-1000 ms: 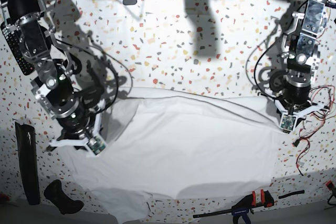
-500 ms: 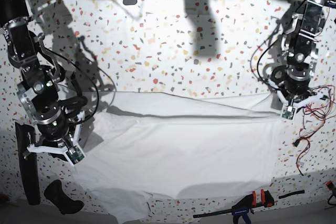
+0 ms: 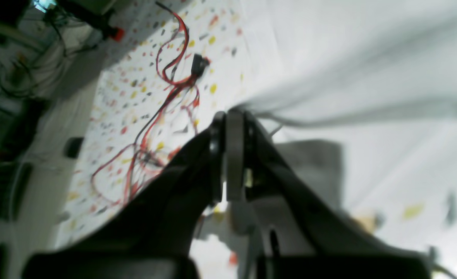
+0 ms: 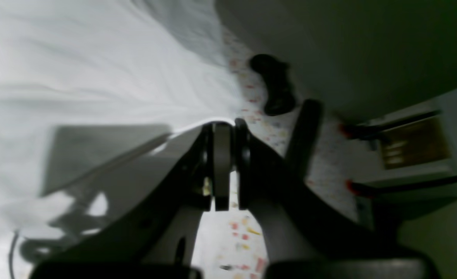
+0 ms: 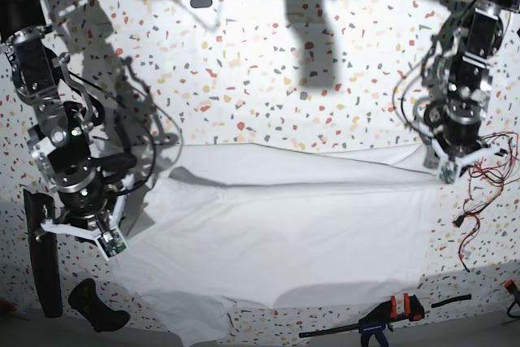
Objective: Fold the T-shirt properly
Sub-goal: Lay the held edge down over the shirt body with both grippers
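The white T-shirt [image 5: 276, 233] lies spread across the near half of the table, its upper layer pulled into a long straight fold. My left gripper [image 5: 445, 170] is at the shirt's right edge. The left wrist view shows it [image 3: 232, 115] shut on a pinch of the shirt [image 3: 368, 58], which stretches away taut. My right gripper [image 5: 110, 241] is at the shirt's left edge. The right wrist view shows it [image 4: 222, 124] shut on the edge of the shirt [image 4: 77, 66]. A loose corner of the shirt hangs by the table's front edge.
The table is speckled terrazzo [image 5: 268, 62]. Red and black wires [image 5: 479, 201] lie right of the shirt and also show in the left wrist view [image 3: 166, 77]. A clamp [image 5: 382, 318] lies at the front edge. A black strip [image 5: 41, 249] and a black handle [image 5: 93, 306] lie front left.
My right gripper has pulled the shirt's left edge outward to the left. My left gripper has moved back and down with the right edge. The slack upper layer is now stretched straight.
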You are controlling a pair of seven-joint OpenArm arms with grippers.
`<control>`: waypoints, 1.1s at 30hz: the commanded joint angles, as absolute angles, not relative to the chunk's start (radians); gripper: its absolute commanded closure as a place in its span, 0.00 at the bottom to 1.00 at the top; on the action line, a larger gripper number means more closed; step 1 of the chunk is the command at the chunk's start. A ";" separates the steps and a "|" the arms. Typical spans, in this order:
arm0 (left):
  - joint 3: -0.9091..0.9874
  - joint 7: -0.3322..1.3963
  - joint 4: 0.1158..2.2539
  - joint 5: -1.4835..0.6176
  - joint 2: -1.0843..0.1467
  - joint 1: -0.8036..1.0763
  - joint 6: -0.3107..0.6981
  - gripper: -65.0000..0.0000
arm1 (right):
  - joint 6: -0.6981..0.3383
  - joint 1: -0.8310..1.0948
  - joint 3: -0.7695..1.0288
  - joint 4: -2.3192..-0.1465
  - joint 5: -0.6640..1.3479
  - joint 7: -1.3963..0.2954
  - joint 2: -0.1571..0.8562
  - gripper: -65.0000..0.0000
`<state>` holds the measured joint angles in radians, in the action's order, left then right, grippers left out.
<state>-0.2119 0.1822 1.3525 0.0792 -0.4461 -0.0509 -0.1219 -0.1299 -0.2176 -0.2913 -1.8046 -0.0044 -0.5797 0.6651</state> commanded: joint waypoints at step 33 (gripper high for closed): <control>-0.205 -0.054 0.993 -0.087 -0.391 -0.366 0.095 1.00 | -0.119 -0.551 -0.281 -1.250 -0.090 -0.429 0.389 1.00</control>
<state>-0.2111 -0.0235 0.9810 -0.0875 -0.3817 -0.3382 0.1043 -0.1307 -0.5224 -0.2886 -1.2339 -0.0769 -0.4496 0.3782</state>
